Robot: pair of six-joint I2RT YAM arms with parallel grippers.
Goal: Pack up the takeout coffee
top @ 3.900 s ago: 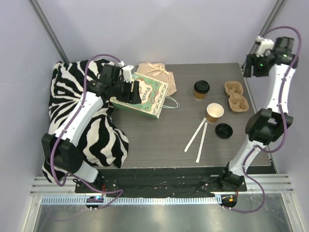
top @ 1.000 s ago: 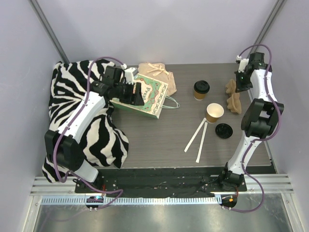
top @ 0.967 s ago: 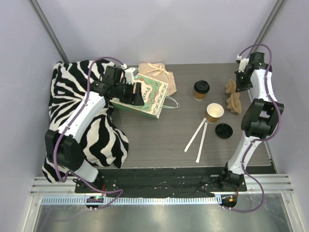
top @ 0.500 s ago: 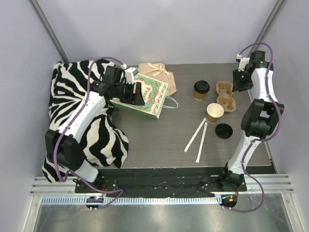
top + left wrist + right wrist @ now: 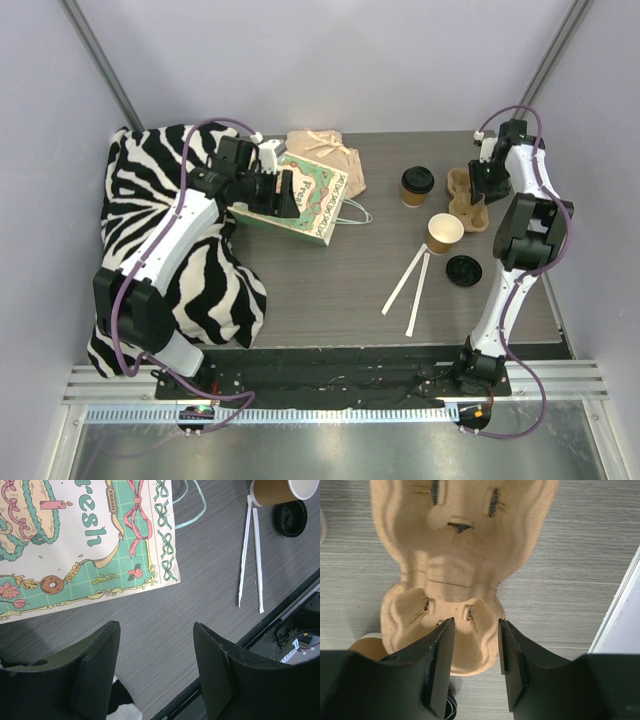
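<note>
At the far right of the table (image 5: 330, 290), the right gripper (image 5: 475, 622) hangs low over a moulded pulp cup carrier (image 5: 465, 555). Its jaws are parted, with the rim of the carrier's nearer pocket in the gap. Whether its fingers (image 5: 440, 655) actually touch the pulp is hard to tell from so close. The carrier lies flat on the wood.

Just left of it stands the takeout coffee (image 5: 417, 185), upright with its black lid on and apart from both grippers. An open brown cup (image 5: 444, 232) stands just beside the carrier's near end. A loose black lid (image 5: 463, 269) lies flat a little nearer the arms. Two white wrapped sticks (image 5: 410, 280) lie side by side to the left of that lid.

Across the table, the left gripper (image 5: 155, 627) hovers with its jaws wide apart and nothing between them, above bare wood at the edge of a printed paper bag (image 5: 75, 540) lying on its side. A beige cloth pouch with a bow sits behind it, and a zebra-striped cloth (image 5: 150, 210) is heaped at the left.
</note>
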